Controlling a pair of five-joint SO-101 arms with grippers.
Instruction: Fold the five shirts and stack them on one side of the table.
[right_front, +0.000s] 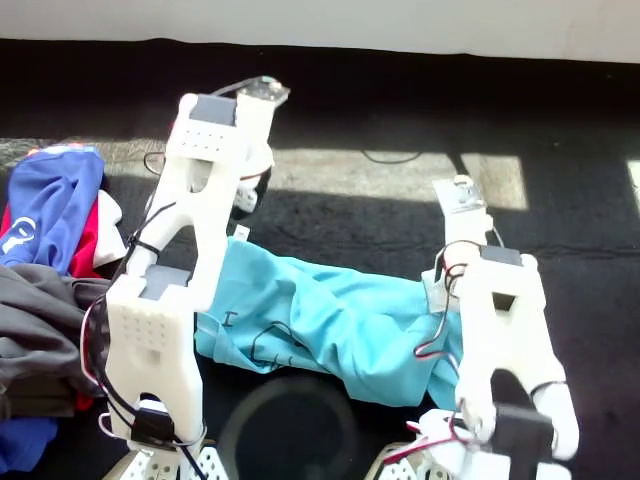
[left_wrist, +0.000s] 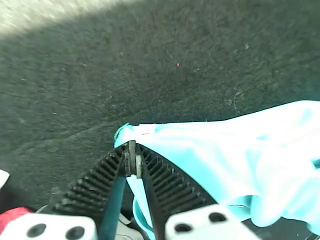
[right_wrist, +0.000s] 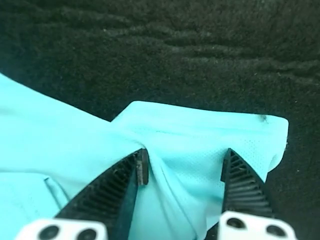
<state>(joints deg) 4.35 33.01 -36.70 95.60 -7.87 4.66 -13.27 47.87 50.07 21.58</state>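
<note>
A turquoise shirt (right_front: 340, 320) lies crumpled across the dark table (right_front: 350, 225) between my two arms. My left gripper (left_wrist: 132, 157) is shut just above one shirt corner (left_wrist: 150, 135), which the high view places at the shirt's left end, where the left gripper (right_front: 248, 205) sits. My right gripper (right_wrist: 186, 162) is open just above the shirt's other end (right_wrist: 200, 130), one finger on each side of a raised fold. In the high view the right gripper (right_front: 440, 285) is at the shirt's right edge.
A heap of other shirts sits at the table's left edge: a blue one (right_front: 50, 200), a red one (right_front: 90, 245) and a dark grey one (right_front: 40, 330). A sunlit strip (right_front: 400, 175) crosses the far table. The right edge of the table is bare.
</note>
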